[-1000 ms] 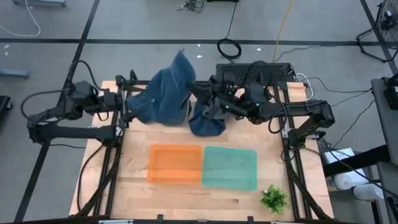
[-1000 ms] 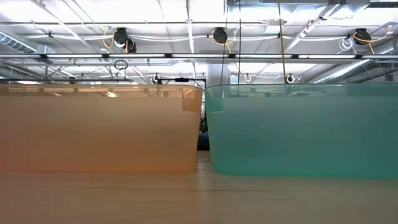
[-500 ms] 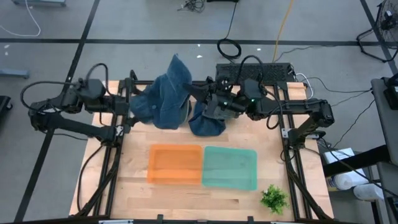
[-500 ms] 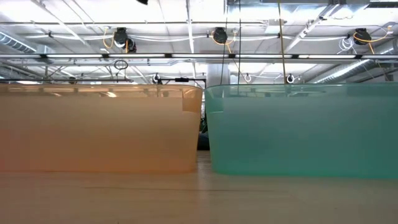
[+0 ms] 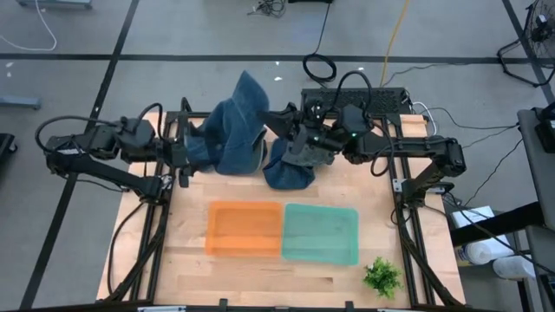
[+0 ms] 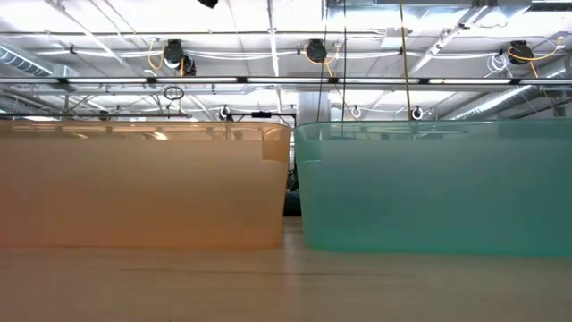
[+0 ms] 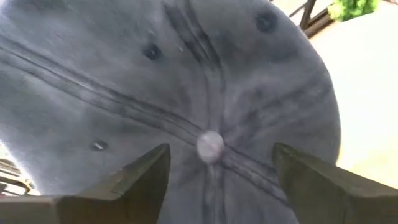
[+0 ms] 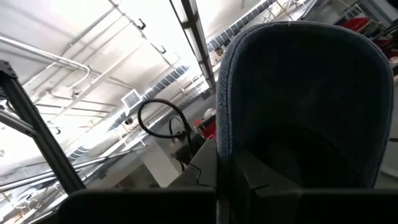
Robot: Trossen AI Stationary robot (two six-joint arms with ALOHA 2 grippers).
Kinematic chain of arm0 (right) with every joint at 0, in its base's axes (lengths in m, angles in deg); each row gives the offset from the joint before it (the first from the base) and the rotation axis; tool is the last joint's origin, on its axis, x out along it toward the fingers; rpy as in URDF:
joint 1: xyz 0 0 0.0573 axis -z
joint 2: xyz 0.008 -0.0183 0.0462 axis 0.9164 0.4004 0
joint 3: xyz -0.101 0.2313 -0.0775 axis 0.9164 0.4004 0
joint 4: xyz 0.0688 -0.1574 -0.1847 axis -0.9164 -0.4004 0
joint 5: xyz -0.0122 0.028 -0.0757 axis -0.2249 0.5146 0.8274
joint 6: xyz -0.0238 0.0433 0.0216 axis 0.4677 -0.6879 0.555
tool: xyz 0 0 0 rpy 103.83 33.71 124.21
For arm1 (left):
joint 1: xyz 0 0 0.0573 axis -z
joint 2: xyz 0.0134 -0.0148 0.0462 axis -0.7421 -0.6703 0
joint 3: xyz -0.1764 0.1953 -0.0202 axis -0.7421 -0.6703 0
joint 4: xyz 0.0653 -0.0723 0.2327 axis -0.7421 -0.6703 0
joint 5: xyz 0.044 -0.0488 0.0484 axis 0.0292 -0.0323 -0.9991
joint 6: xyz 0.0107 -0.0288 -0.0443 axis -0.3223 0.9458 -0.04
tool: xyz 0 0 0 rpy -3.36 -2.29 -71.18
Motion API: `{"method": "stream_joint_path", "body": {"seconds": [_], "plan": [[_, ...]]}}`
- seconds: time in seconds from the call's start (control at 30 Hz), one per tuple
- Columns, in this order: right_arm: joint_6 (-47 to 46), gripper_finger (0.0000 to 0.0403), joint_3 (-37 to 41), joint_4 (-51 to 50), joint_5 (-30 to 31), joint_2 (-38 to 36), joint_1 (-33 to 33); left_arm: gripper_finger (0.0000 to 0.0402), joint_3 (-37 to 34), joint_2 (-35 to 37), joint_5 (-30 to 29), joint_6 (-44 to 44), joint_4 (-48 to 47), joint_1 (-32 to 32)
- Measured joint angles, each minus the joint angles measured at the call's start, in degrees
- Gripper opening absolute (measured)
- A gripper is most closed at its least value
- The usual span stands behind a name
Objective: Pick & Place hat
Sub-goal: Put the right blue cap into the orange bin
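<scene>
I see the blue denim hat [image 5: 234,130] held up at the back of the table [image 5: 191,260], behind the orange bin [image 5: 244,229] and the teal bin [image 5: 320,232]. My right gripper [image 5: 279,130] is clenched on its brim. My left gripper [image 7: 214,168] is spread open, facing the hat's crown.

Hat [image 7: 211,93]: soft matt blue cloth, faded, stitched seams. Table [image 5: 191,264]: pale bare wood, matt. Orange bin [image 5: 244,229], teal bin [image 5: 320,234]: translucent smooth plastic.
</scene>
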Motion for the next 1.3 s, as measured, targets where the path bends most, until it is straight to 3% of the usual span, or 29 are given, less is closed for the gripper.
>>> {"method": "stream_joint_path", "body": {"seconds": [0.47, 0.83, 1.3], "plan": [[-1.7, 0.0, 0.0, 0.2, -3.2, 0.0, 0.0, 0.019, 0.0, -2.4, 0.1, 0.9, -0.4, 0.4], [-2.6, 0.0, 0.0, -0.1, -4.6, 0.0, 0.0, 0.0151, 0.0, -4.4, 0.1, 2.7, 1.3, 0.4], [-3.0, 0.0, 0.0, -1.5, -6.0, 0.0, -0.1, 0.0006, 0.0, -6.0, 0.7, 7.8, 4.3, 0.4]]}}
